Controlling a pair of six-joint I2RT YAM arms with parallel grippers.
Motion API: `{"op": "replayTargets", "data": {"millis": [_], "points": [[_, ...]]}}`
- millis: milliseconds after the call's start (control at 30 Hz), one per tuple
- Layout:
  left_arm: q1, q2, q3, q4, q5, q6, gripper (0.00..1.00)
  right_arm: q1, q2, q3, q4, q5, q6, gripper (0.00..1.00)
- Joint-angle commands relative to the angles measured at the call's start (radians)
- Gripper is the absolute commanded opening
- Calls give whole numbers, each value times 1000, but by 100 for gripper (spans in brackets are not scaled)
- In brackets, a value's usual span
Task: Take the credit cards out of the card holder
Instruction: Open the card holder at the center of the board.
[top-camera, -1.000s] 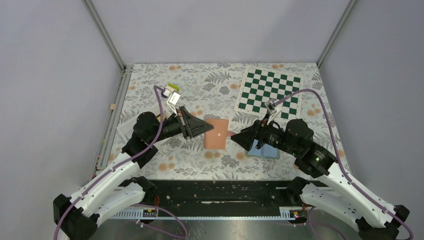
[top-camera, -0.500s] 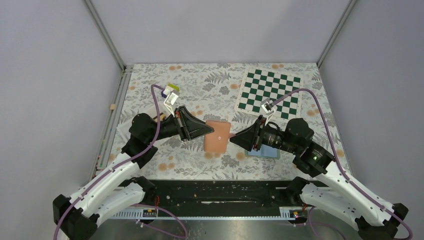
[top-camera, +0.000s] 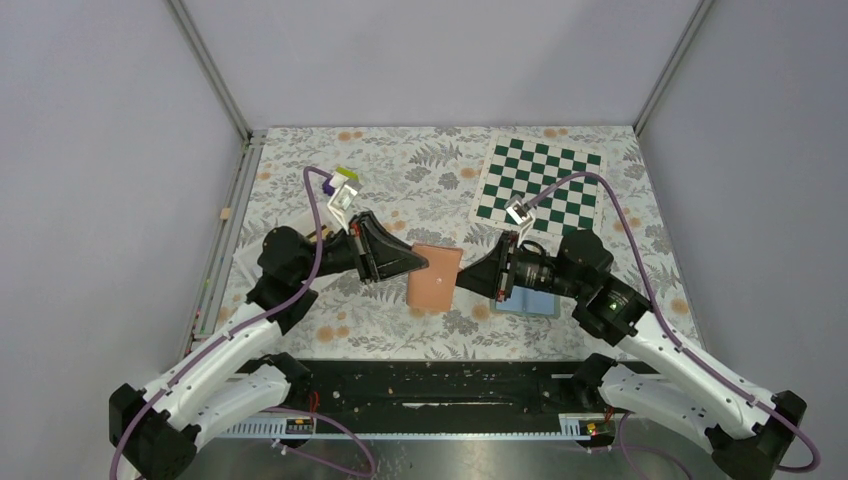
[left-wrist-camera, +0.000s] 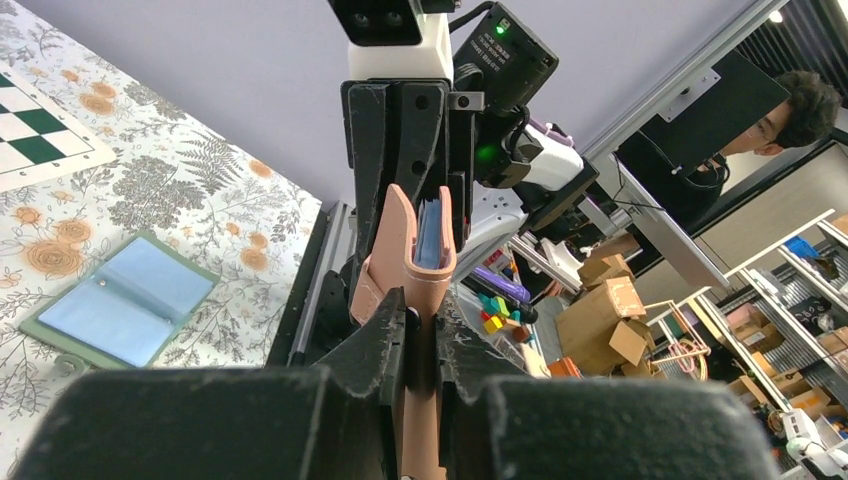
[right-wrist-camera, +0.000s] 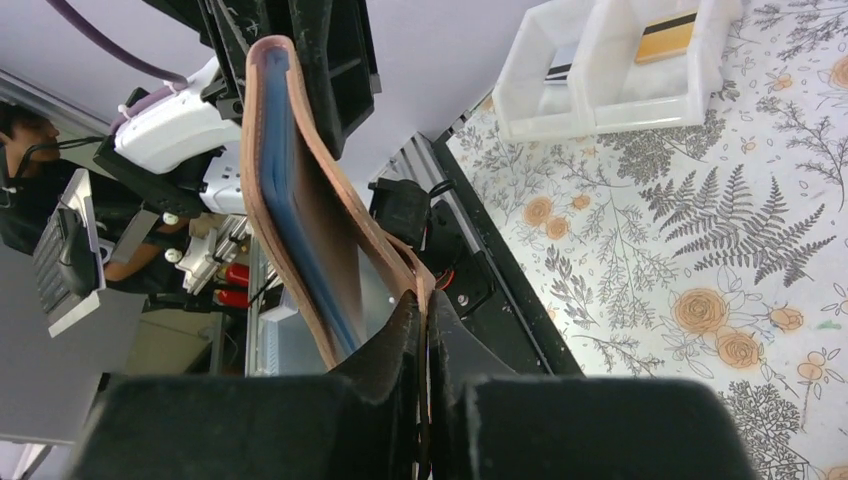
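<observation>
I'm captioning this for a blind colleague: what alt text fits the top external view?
The left gripper and right gripper meet mid-table, each shut on opposite sides of a tan card holder. A green chessboard mat lies far right.

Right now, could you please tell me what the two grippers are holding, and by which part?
Both hold the tan card holder: the left gripper clamps one edge, the right gripper the opposite edge.

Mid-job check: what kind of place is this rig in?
Probably a robotics lab or workshop: grey panel walls enclose the floral table, with stacked cardboard boxes and a person beyond.
</observation>
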Motion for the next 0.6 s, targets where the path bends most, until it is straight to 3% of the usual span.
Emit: {"op": "replayTargets", "data": {"millis": [0, 67, 100, 167, 267, 400, 567], "points": [[2, 16, 33, -40, 3, 60, 11, -3, -28, -7, 104, -54, 33, 0], [8, 25, 64, -182, -49, 131, 43, -6, -57, 1, 74, -32, 27, 0], [13, 31, 80, -294, -85, 176, 54, -8, -70, 12, 34, -7, 11, 0], [26, 33, 105, -423, -160, 246, 64, -9, -92, 41, -95, 56, -33, 0], [39, 26, 87, -480, -226, 281, 72, -10, -114, 72, -273, 140, -80, 0], [41, 30, 47, -469, -248, 278, 75, -9, -133, 116, -422, 211, -96, 0], [41, 36, 7, -403, -230, 243, 77, -9, -72, 276, -762, 479, -167, 0]]}}
